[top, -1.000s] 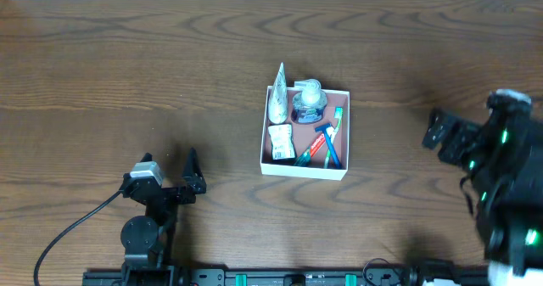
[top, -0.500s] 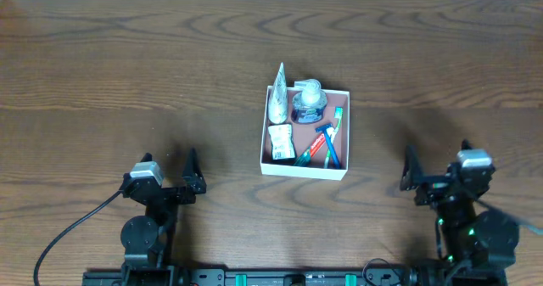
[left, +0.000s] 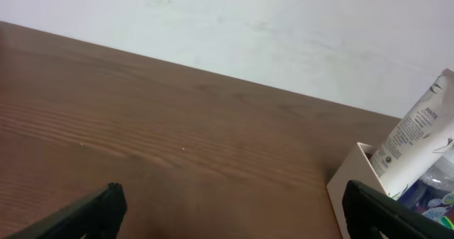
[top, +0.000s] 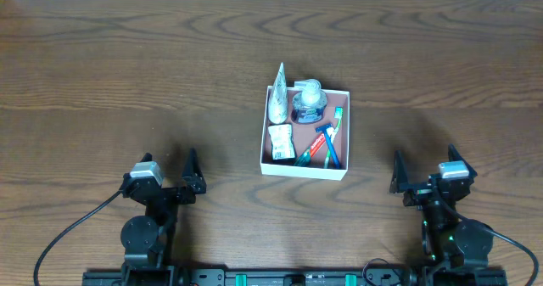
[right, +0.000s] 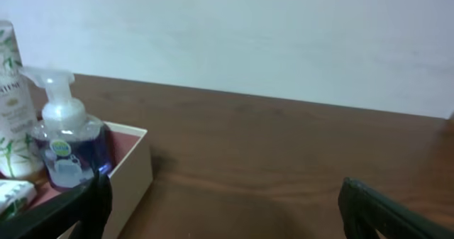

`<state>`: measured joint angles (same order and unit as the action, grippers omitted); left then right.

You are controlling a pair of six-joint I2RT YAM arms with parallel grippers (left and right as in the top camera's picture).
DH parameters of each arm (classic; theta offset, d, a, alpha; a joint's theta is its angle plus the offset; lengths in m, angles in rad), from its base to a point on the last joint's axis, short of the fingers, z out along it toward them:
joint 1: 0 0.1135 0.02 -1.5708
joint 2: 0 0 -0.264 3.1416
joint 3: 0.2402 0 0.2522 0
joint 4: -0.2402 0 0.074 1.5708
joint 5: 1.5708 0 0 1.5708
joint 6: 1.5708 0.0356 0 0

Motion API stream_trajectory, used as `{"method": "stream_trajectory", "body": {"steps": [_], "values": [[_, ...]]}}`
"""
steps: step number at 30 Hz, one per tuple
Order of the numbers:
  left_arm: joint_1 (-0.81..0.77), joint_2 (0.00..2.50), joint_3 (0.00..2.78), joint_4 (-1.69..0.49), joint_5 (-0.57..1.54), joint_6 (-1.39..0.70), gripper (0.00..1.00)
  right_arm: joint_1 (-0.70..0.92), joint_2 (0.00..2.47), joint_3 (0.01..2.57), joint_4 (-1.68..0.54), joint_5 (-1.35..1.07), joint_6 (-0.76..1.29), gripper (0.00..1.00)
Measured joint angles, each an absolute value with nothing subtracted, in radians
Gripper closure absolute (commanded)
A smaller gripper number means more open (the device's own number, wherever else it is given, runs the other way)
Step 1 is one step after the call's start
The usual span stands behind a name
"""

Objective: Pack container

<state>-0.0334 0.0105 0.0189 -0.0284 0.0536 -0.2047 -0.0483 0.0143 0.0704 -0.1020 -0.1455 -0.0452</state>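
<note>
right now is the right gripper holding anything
No, the right gripper is open with nothing between its fingers, and it sits apart from the container.

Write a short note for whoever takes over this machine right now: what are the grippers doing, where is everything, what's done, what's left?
Left gripper: open, empty, near the front edge of the table.
Right gripper: open, empty, likewise.
Box: mid-table, holding a tube, pump bottle, small packet and toothbrushes.
Done: those items are packed.
Left: probably nothing; no toiletries show outside the box.
</note>
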Motion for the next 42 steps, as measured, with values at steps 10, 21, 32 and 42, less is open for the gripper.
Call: {"method": "stream_trajectory", "body": {"steps": [10, 21, 32, 42], "values": [[-0.033, 0.010, 0.019, -0.028, 0.054, -0.205, 0.02, -0.048, 0.012, 0.009, -0.059, -0.139, -0.047, 0.01], [-0.033, 0.010, 0.019, -0.028, 0.054, -0.205, 0.02, -0.048, 0.012, 0.009, -0.059, -0.138, -0.048, 0.01], [-0.033, 0.010, 0.019, -0.028, 0.054, -0.205, 0.02, -0.048, 0.012, 0.009, -0.059, -0.138, -0.049, 0.01], [-0.033, 0.010, 0.019, -0.028, 0.054, -0.205, 0.02, -0.048, 0.012, 0.009, -0.059, -0.138, -0.048, 0.01]]}}
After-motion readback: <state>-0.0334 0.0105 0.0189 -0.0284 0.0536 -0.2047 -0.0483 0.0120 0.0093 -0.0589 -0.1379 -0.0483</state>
